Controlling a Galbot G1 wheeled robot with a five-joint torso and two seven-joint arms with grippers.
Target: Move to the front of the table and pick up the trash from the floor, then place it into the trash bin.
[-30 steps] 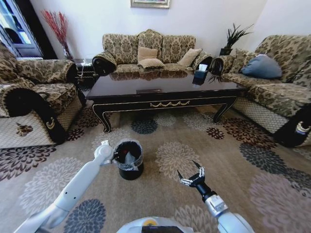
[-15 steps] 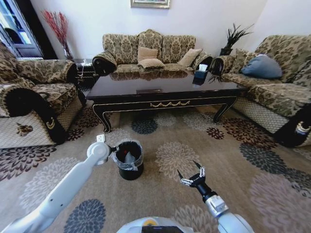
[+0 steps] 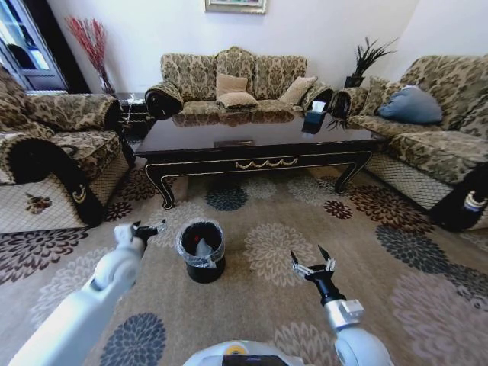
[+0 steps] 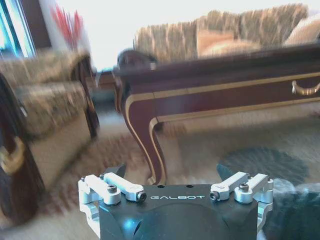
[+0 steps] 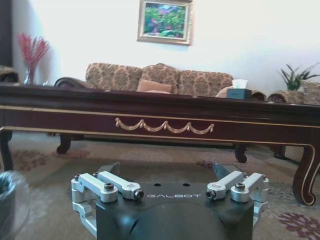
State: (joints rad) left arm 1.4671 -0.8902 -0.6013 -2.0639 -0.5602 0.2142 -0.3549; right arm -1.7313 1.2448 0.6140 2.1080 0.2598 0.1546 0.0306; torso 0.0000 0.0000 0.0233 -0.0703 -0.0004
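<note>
Your two arms reach forward by the bin.
The bin (image 3: 201, 252) sits between your left jaws (image 3: 149, 227) and right jaws (image 3: 313, 266), both spread wide and empty.

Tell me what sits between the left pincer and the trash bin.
Nothing visible does. The left pincer is open just beside the trash bin, with bare carpet between them. The right pincer is on the bin's far side.
</note>
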